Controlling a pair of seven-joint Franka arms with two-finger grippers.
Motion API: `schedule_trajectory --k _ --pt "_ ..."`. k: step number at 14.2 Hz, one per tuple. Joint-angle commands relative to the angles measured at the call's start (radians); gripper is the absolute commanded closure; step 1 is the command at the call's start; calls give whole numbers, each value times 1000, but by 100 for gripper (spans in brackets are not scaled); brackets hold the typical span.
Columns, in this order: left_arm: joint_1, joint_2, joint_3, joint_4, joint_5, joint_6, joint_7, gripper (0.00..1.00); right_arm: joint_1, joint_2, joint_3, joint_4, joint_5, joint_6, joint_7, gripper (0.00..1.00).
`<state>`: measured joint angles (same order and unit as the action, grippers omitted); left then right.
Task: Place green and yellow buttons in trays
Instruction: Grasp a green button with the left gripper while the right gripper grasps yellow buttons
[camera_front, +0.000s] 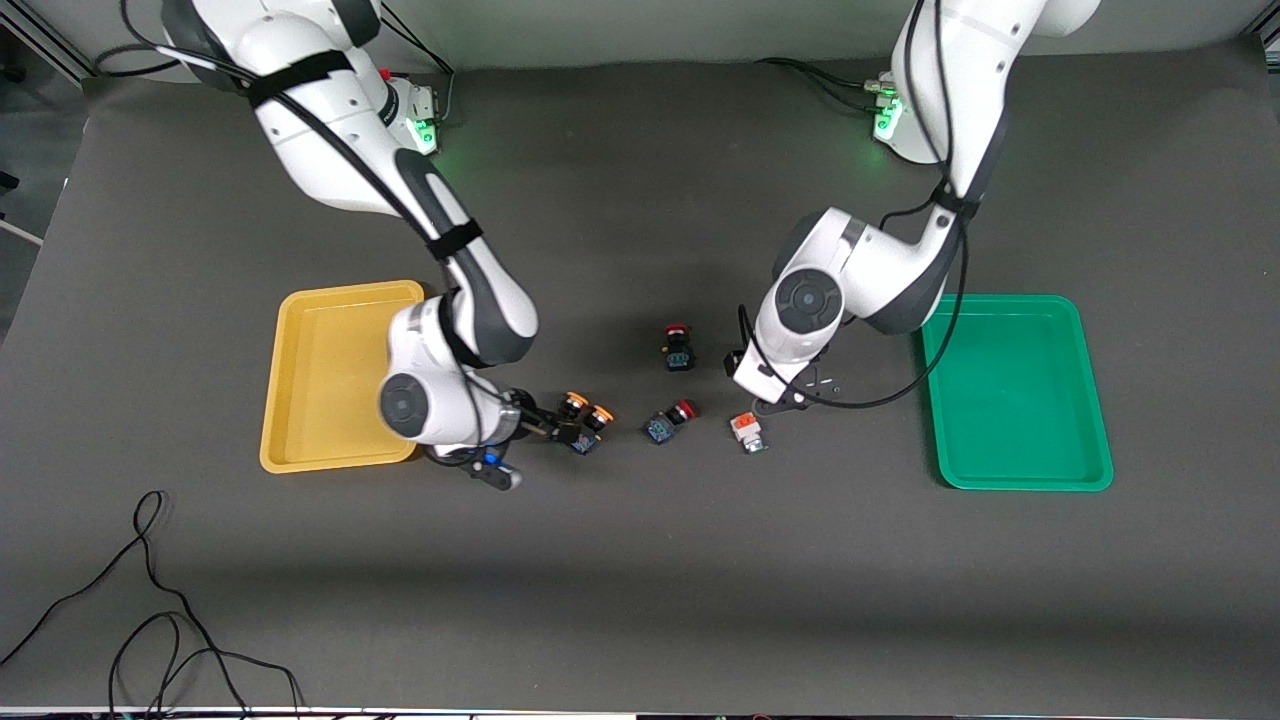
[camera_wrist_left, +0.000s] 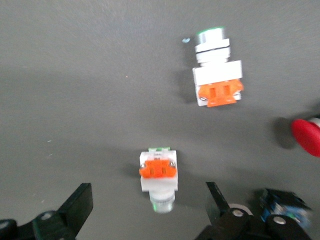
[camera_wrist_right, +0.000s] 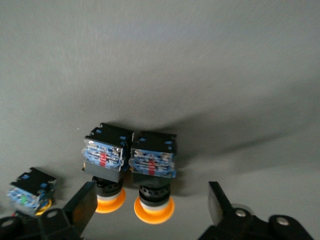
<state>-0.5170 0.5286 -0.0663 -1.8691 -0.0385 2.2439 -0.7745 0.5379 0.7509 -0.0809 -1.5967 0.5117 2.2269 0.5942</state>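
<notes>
The dark bench (camera_front: 640, 600) carries a mustard yellow tray (camera_front: 325, 375) at the right arm's end and a bright green tray (camera_front: 1015, 390) at the left arm's end, both holding no buttons. The right pincer (camera_wrist_right: 150, 210) is spread wide above two yellow-capped buttons (camera_wrist_right: 127, 165) lying side by side, touching, beside the yellow tray. The left pincer (camera_wrist_left: 150, 215) is spread wide above one white-bodied button (camera_wrist_left: 158, 175); a second white-bodied button (camera_wrist_left: 217, 75) lies nearby. Two red-capped buttons (camera_front: 670, 420) lie between the arms.
</notes>
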Motion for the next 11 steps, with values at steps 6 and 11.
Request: schedule_trajectory --k 6,11 --pt "-18 53 6 5 -9 54 -43 51 50 27 -20 7 10 11 61 25" --pt "-15 45 6 11 -11 34 -63 79 8 45 -20 9 4 11 18 35"
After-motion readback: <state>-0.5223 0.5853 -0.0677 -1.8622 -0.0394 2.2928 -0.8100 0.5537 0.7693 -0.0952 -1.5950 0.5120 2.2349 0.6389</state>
